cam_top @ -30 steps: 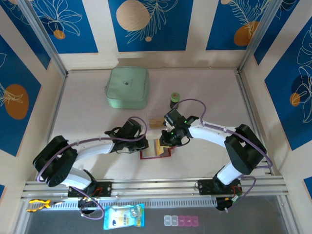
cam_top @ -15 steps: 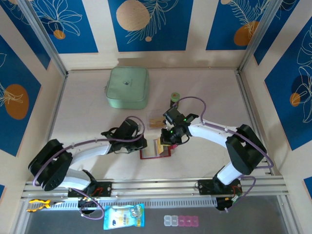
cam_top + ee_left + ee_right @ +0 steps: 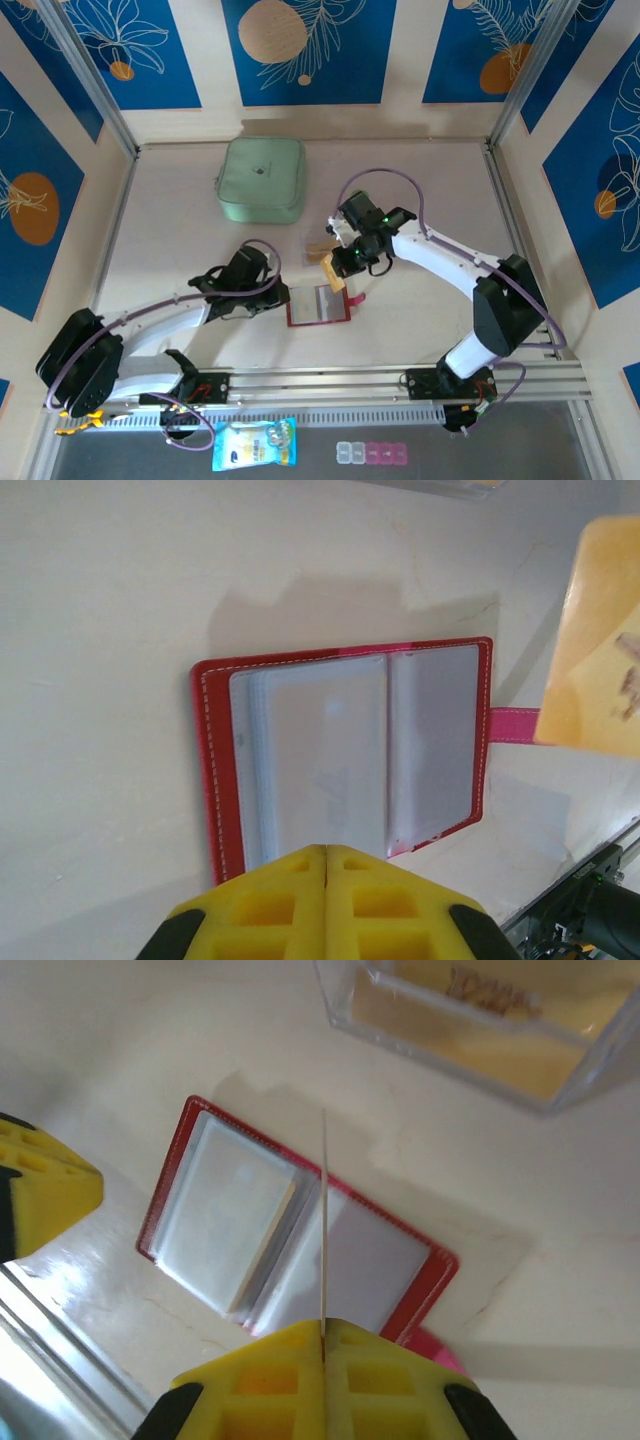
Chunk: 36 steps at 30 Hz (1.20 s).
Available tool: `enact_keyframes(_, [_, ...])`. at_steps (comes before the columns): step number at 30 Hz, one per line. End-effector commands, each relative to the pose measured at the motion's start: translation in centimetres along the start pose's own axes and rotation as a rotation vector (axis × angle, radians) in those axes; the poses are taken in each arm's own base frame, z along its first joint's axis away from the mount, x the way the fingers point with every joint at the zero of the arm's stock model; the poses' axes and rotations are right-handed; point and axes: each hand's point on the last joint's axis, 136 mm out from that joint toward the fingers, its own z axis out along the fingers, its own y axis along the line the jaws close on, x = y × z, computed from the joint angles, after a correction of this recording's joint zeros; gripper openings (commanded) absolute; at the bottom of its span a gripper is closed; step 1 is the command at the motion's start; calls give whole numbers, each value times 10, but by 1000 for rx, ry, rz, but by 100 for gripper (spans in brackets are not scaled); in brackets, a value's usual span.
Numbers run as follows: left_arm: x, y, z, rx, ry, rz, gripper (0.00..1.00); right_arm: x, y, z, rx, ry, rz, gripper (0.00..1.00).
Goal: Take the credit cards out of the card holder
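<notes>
orange-tan credit card (image 3: pixel 605 630) hangs clear above the open red card holder (image 3: pixel 340 745), which lies flat on the table (image 3: pixel 180 230), pockets up. right gripper (image 3: pixel 323 1345) has its fingers clamped on the card's edge. left gripper (image 3: pixel 325 865), fingers pressed together on nothing, sits at the holder's edge. best now, i'd say: hold the pinch firm, swing away towards the clear box (image 3: pixel 470 1030), and lower the card flat before letting go.

Robot lab cell: patterned wall panels (image 3: pixel 310 50), aluminium rail (image 3: pixel 330 385).
</notes>
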Motion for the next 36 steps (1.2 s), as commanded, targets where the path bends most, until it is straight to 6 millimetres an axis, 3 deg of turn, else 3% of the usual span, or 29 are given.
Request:
enact_keyframes(1, [1,13,-6,-39,-8,4,5,-6,-9,-6,12,39,-275,1])
enact_keyframes(8, [1,20,-14,-52,-27,-10,5,-35,-11,-16,-5,80,-610,0])
enact_keyframes(14, [1,28,-23,-67,-40,-17,5,-58,-22,-8,23,125,-803,0])
enact_keyframes(25, [-7,36,-30,-83,-62,-39,5,-85,-35,16,-26,186,-902,0])
enact_keyframes(36, [-12,41,-34,-91,-72,-56,5,-92,-30,12,-91,165,-907,0])
